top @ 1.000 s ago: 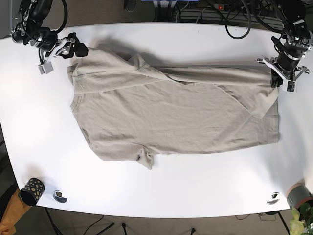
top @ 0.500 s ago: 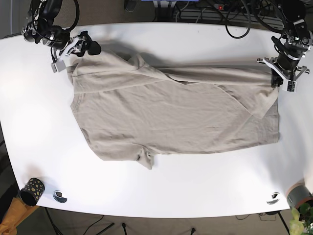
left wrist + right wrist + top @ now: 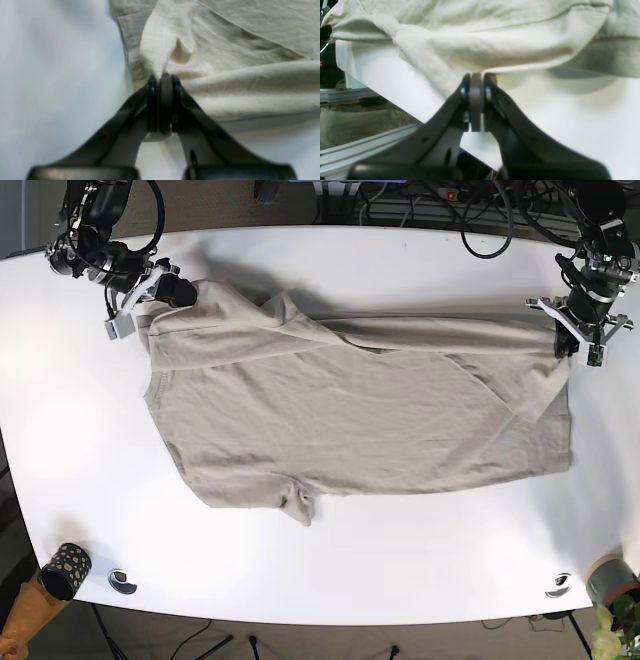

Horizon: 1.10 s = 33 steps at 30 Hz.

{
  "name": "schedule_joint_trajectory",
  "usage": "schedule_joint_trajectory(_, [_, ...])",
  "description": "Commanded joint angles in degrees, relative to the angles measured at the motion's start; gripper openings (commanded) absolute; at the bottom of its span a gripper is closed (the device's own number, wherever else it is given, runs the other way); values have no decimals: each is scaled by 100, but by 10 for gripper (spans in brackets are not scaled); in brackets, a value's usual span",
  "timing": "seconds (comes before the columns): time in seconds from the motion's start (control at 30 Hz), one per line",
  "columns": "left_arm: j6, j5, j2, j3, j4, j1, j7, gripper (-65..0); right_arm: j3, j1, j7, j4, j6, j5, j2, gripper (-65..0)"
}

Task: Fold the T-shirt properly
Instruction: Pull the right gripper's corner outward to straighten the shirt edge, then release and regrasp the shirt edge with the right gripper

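Observation:
A beige T-shirt lies spread on the white table, collar side to the left and hem to the right. My left gripper stands at the shirt's far right corner. In the left wrist view the left gripper is shut on a bunched fold of the T-shirt. My right gripper is at the shirt's far left corner. The right wrist view has the right gripper shut on the edge of the T-shirt, which is lifted a little off the table.
A dotted black cup and a small round piece sit at the near left edge. Another round piece and a grey cup are at the near right. Cables run behind the table's far edge.
My right gripper has moved right and then slightly toward the near side, and has just closed on the shirt's far left corner. The left arm has stayed where it was.

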Motion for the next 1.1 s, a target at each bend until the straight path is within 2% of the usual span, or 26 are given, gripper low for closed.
schedule_joint_trajectory(0.0, [26, -31, -82, -53, 86, -7, -132, -650, 66, -104, 50, 223, 207, 149, 112, -650])
schedule_joint_trajectory(0.23, [26, -22, -82, -53, 86, -7, -132, -650, 75, -517, 33, 1392, 237, 518, 129, -650])
schedule_joint_trajectory(0.53, [26, -22, -108, -53, -196, -24, -167, -650, 66, 353, 33, 1524, 237, 500, 217, -650])
schedule_joint_trajectory(0.77, [26, -31, -117, -62, -301, -16, -167, -650, 31, 1338, 24, 381, 237, 351, 446, -650])
schedule_joint_trajectory(1.07, [26, -31, -91, -70, -310, -16, -167, -650, 22, 2507, 24, -788, 237, -10, 455, -650])
